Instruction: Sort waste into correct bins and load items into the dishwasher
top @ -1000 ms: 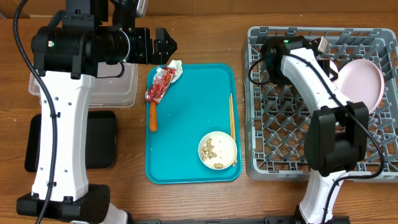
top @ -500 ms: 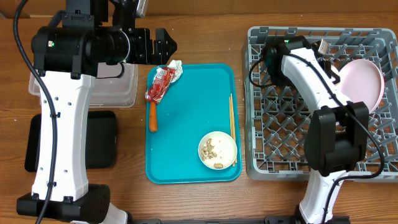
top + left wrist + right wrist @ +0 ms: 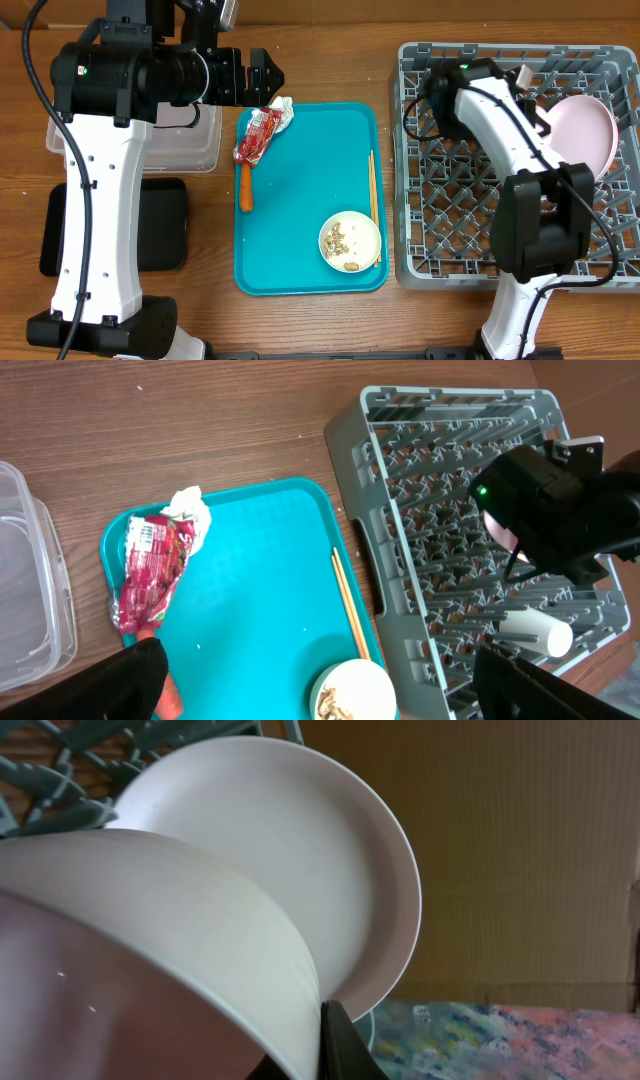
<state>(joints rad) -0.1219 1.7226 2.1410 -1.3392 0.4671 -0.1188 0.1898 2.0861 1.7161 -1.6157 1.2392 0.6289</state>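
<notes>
R gripper pinched bowl rim, tilted beside plate, prob. to slot btwn rack pegs. L gripper hovered open nr wrapper.

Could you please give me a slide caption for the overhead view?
Left gripper open near the wrapper; right arm over the rack by the plate; bowl of scraps on the tray.
</notes>
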